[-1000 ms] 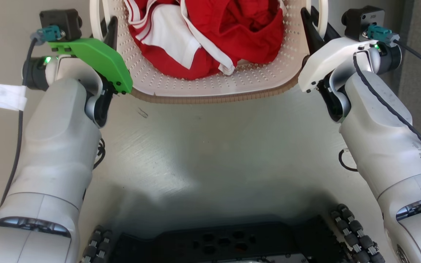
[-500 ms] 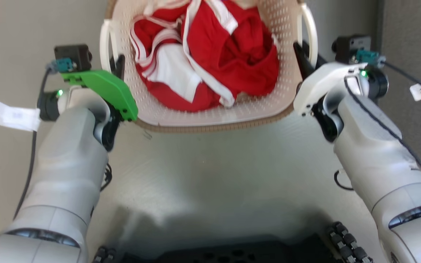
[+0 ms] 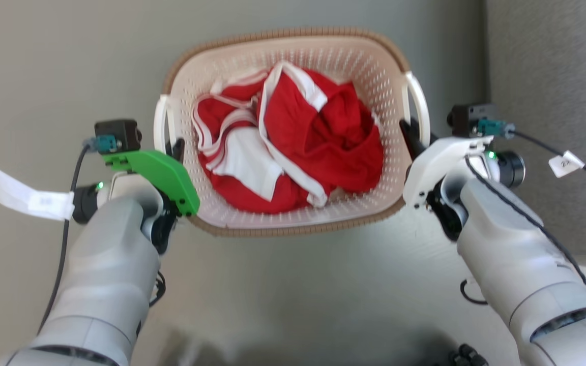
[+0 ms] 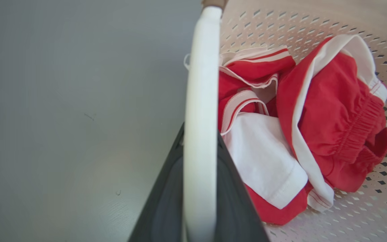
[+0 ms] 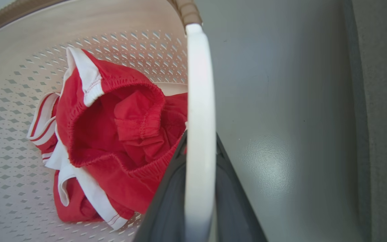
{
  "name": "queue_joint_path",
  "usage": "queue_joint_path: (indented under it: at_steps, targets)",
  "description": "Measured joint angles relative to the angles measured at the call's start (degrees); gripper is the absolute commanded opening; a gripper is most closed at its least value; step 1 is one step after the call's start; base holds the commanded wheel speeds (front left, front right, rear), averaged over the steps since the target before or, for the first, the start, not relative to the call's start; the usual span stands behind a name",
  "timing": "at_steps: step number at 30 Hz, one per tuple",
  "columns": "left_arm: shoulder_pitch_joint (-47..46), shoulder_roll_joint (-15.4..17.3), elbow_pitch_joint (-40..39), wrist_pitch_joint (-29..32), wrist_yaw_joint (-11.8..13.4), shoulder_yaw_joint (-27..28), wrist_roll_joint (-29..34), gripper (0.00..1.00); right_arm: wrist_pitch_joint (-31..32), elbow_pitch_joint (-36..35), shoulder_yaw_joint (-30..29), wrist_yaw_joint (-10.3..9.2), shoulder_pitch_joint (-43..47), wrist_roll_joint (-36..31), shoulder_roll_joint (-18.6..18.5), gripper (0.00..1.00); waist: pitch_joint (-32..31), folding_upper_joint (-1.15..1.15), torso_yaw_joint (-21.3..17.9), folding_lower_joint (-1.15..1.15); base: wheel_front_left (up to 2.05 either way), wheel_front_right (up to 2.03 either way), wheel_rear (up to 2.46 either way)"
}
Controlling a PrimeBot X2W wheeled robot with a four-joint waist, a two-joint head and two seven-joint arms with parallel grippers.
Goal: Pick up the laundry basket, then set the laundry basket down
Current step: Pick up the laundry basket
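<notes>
The laundry basket (image 3: pixel 293 230) is cream-white and perforated with a brown woven rim, and it sits between my two arms with red and white clothes (image 3: pixel 318 147) piled inside. My left gripper (image 3: pixel 173 148) is shut on the basket's left white handle (image 3: pixel 159 119). In the left wrist view that handle (image 4: pixel 200 84) runs up between the dark fingers (image 4: pixel 166 201). My right gripper (image 3: pixel 409 133) is shut on the right white handle (image 3: pixel 420 107), which the right wrist view shows as a white bar (image 5: pixel 198 84) clamped between its fingers (image 5: pixel 166 201). I cannot tell whether the basket touches the floor.
Smooth grey floor (image 3: pixel 298 295) lies under and around the basket. A darker grey textured surface (image 3: pixel 552 76) runs along the right side. A white tag (image 3: pixel 23 195) hangs from the left arm's cable. A wheel of my base (image 3: pixel 463 353) shows at the bottom edge.
The head camera has moved: the whole basket now shows, lower in the picture, and my base has almost left the view. Both grippers keep their hold on the handles.
</notes>
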Motion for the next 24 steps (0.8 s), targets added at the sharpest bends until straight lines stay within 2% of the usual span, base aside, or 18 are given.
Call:
queue_joint_path:
  at_steps: [9,24]
  targets:
    - [3.8,-0.5,1.1,2.2,-0.2,-0.4,-1.8,0.0,2.0,3.1,1.0,0.62,3.4,2.5,0.5,0.0,-7.4,0.0,-0.5,0.0,0.0,0.0,0.0]
    - [10.9,-0.5,2.2,6.8,-0.2,-1.5,-4.7,0.0,8.8,1.3,5.7,0.65,11.8,10.2,0.5,0.0,-19.9,0.0,-1.2,0.0,0.0,0.0,0.0]
